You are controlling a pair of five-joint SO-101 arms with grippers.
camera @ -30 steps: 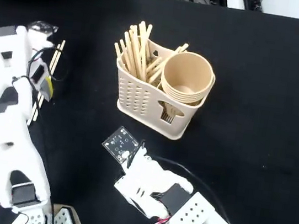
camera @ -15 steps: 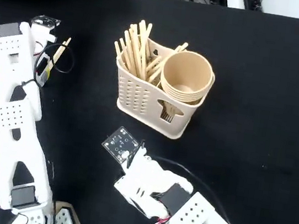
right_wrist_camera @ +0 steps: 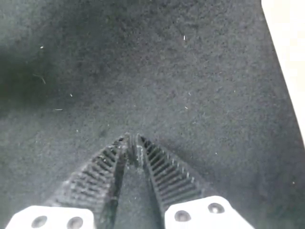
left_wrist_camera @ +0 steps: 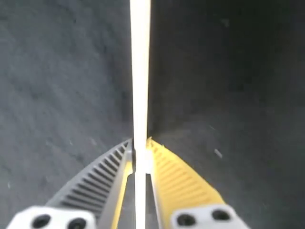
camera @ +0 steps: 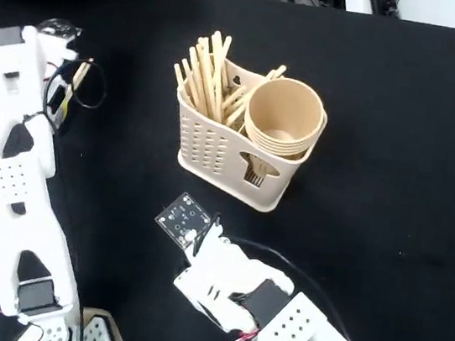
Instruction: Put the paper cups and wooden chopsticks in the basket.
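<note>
Chopsticks [camera: 209, 70] and paper cups [camera: 284, 119] stand in the basket [camera: 222, 149], seen from high up. Well off to one side, the left gripper [camera: 64, 105] holds two more chopsticks [camera: 77, 77], likely to bring them over. From the left wrist, the fingers [left_wrist_camera: 176, 176] squeeze tight on them, so they cannot slip; their far ends are cut off. From the right wrist, the right gripper [right_wrist_camera: 132, 143] is closed on nothing, parked near a pale edge [right_wrist_camera: 290, 47], maybe the basket.
</note>
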